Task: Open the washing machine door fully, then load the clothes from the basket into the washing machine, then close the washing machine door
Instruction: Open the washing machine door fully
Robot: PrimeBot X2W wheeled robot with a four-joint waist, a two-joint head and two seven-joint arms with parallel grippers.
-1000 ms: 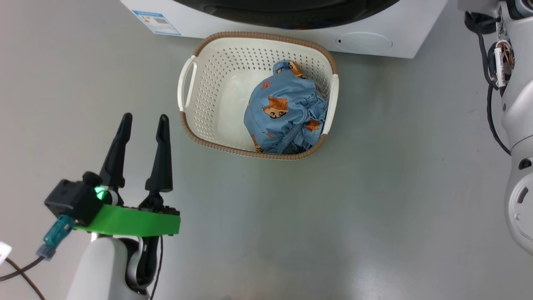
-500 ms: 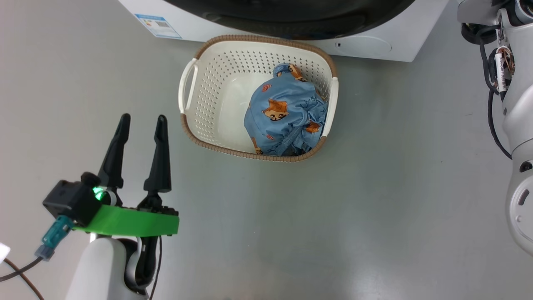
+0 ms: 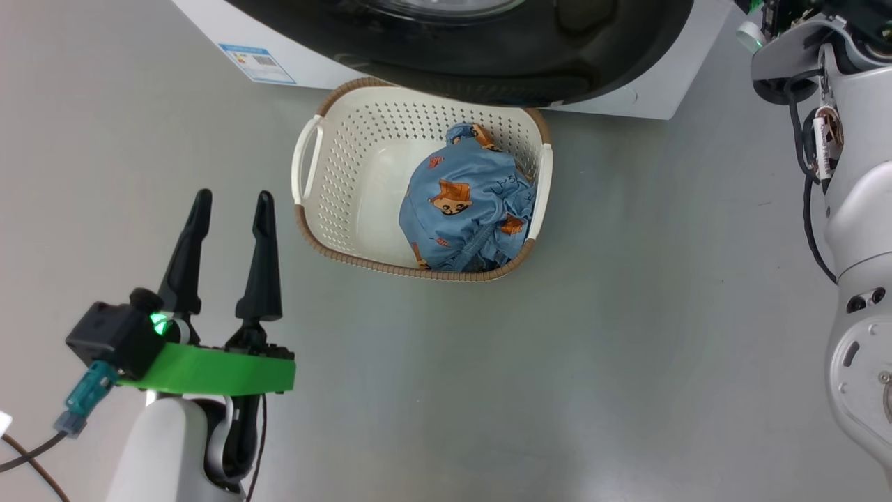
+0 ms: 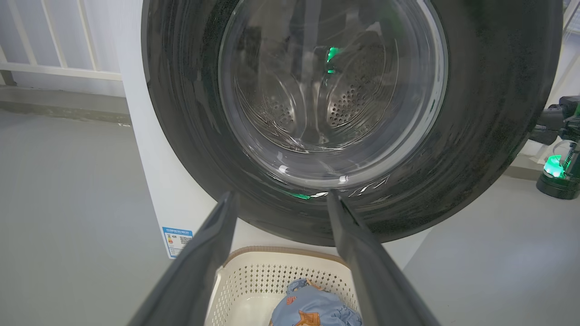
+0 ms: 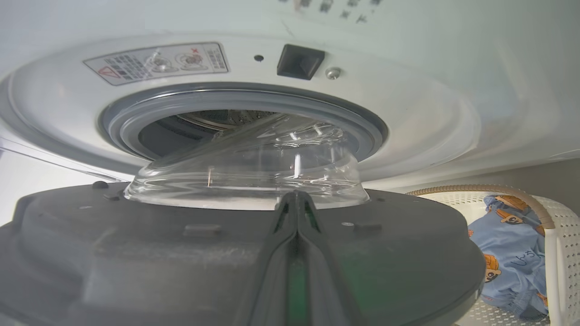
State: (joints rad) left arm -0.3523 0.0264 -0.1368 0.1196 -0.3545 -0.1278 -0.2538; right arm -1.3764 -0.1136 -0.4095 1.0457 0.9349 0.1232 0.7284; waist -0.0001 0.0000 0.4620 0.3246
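The washing machine (image 3: pixel 216 35) stands at the top of the head view. Its door (image 3: pixel 488 70), black-rimmed with a glass bowl (image 5: pixel 244 172), stands partly swung out over the far rim of the basket (image 3: pixel 348 167). The clothes (image 3: pixel 463 202), blue with orange figures, lie in the basket's right half. My right gripper (image 5: pixel 295 195) is shut, its fingers laid across the grey inner face of the door (image 5: pixel 136 244), with the gasket (image 5: pixel 136 113) and drum beyond. My left gripper (image 3: pixel 233 196) hangs open and holds nothing, left of the basket, and faces the door's front (image 4: pixel 489 113).
A blue sticker (image 3: pixel 256 63) marks the machine's lower left front. My pale right arm (image 3: pixel 857 209) with its cables runs down the right edge. A white railing (image 4: pixel 54 45) stands behind the machine on the left. Grey floor lies around the basket.
The door's black rim has swung further out and now overhangs the basket's far edge. The head view has shifted a little. The left gripper has stayed put.
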